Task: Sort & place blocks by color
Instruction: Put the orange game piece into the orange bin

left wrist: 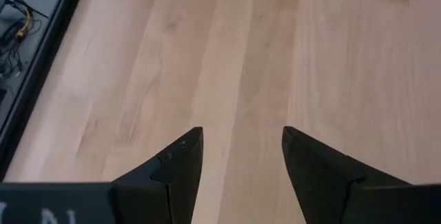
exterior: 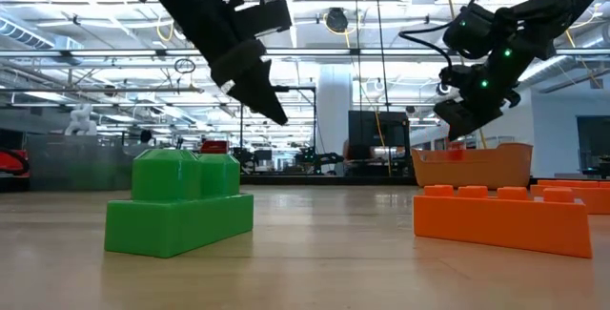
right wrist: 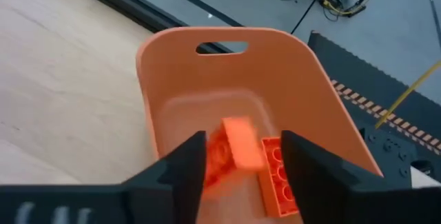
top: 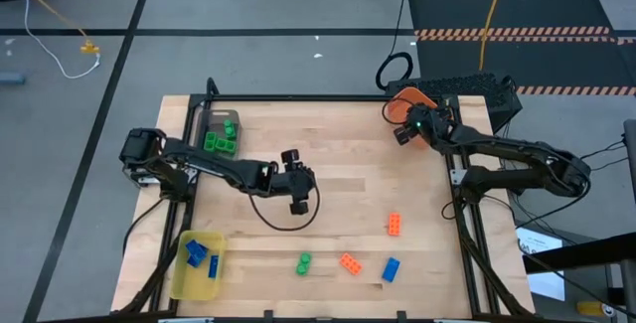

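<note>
Right gripper (right wrist: 238, 158) hangs over the orange bin (top: 399, 102) at the table's far right corner, jaws apart. A blurred orange block (right wrist: 238, 141) sits between the fingers, above another orange block (right wrist: 279, 176) lying in the bin; looks like mid-drop, but whether it is free of the fingers cannot be told. Step in hand: depositing orange.

Left gripper (left wrist: 241, 158) is over bare wood near the table's middle, jaws open, nothing held.

The bins:
- grey bin (top: 211, 122) at the far left corner holds green blocks (top: 221, 141)
- yellow bin (top: 182, 275) at the near left corner holds blue blocks (top: 198, 254)

Loose blocks along the near edge, right of centre:
- green block (top: 303, 263)
- orange block (top: 350, 262)
- blue block (top: 391, 269)
- another orange block (top: 395, 225), a little farther in

Sorting looks well along, four left.

Next move, as a judgement: left arm is closest to the green block, so descend over it with jaws open, straddle it, close, carry to the grey bin. Right arm needs to clear the orange bin rim before swinging back for either orange block.
</note>
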### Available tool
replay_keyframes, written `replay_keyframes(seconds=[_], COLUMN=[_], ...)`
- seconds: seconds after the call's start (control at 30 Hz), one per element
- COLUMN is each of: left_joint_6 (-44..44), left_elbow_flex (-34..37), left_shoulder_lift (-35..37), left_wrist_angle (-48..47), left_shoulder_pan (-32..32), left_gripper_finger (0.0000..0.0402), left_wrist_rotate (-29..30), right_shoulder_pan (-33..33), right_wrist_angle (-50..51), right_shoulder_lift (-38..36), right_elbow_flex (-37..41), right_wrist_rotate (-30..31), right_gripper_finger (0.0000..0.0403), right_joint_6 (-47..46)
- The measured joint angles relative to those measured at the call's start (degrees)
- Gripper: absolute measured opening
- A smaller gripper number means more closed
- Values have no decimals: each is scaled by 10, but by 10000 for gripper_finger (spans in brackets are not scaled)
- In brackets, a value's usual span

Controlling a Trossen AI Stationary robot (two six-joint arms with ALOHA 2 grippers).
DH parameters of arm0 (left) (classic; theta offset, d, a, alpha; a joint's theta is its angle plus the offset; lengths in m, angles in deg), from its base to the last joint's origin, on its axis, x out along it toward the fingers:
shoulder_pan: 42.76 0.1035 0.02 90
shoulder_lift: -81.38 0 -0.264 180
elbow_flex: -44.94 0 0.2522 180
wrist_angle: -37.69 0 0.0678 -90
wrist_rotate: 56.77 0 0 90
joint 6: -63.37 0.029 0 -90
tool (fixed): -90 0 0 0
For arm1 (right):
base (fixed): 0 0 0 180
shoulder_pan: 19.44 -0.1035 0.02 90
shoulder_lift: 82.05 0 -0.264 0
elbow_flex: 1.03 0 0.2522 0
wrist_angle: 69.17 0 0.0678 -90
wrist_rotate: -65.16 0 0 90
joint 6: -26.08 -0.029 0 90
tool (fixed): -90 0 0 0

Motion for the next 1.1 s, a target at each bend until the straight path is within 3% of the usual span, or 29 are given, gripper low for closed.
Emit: replay_keyframes(seconds=[0.3,0.37,0.53,0.7,0.9,1.1], left_joint_6=[-15,-15,-19,-20,-23,-38], left_elbow_flex=[-1,0,0,0,0,0], left_shoulder_lift=[15,17,18,20,20,20], left_wrist_angle=[-5,-9,-13,-10,-9,-8], left_shoulder_pan=[-3,-3,-3,-1,-1,-1], left_gripper_finger=[200,200,200,200,200,200], left_wrist_rotate=[-5,-8,-15,-27,-29,-30], right_shoulder_pan=[-2,-2,-21,-107,-219,-306], right_wrist_angle=[-2,-4,-18,-5,2,51], right_shoulder_lift=[-3,-3,-4,-4,-4,-4], right_elbow_flex=[0,0,0,0,0,0], right_wrist_rotate=[-15,-76,-316,-447,-540,-554], right_gripper_finger=[279,292,300,298,298,297], right_joint_6=[-38,-52,-116,-158,-262,-372])
